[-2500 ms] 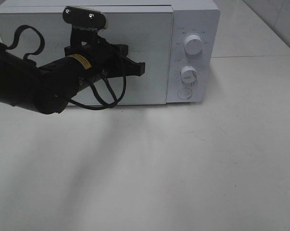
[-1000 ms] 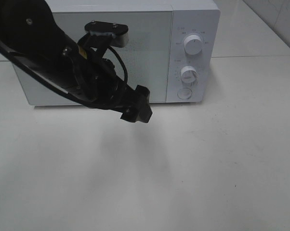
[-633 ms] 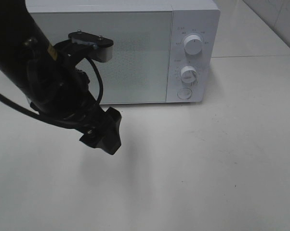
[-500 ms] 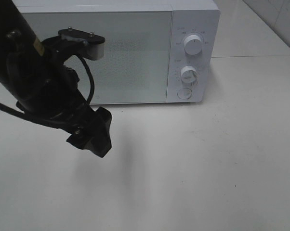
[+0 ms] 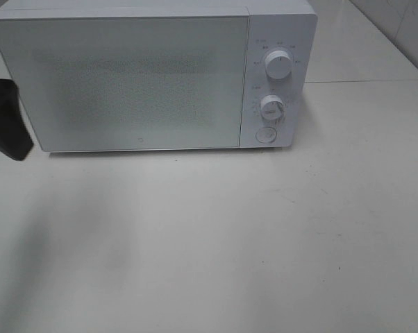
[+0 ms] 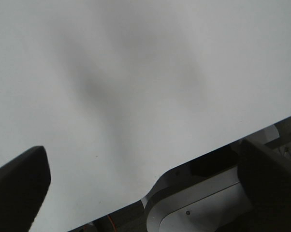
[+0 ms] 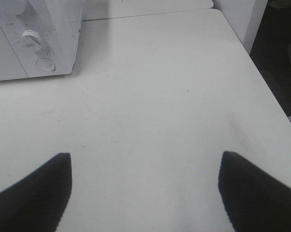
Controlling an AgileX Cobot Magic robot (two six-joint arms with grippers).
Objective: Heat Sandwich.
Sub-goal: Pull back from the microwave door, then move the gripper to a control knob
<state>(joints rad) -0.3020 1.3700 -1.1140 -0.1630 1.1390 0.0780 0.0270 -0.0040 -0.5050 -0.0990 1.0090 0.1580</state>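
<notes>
The sandwich is out of view in every frame. The white microwave (image 5: 126, 76) stands at the back of the table with its door shut, and its frosted window shows nothing inside. Only a black tip of my left arm (image 5: 4, 121) shows at the left edge of the exterior view, beside the microwave's lower left corner. In the left wrist view my left gripper (image 6: 143, 150) is open over bare white table with nothing between its fingers. My right gripper (image 7: 144, 158) also stands open and empty, over the table to the right of the microwave (image 7: 34, 38).
The microwave's two knobs (image 5: 278, 64) and round button (image 5: 266, 134) sit on its right panel. The white table (image 5: 230, 236) stretches in front. The left wrist view shows the table's edge (image 6: 194, 162) with a metal frame below it. The right wrist view shows the table's right edge (image 7: 261, 82).
My left arm has swung away from the microwave's front, down and to the left, until only its tip shows at the left edge. The microwave has not moved.
</notes>
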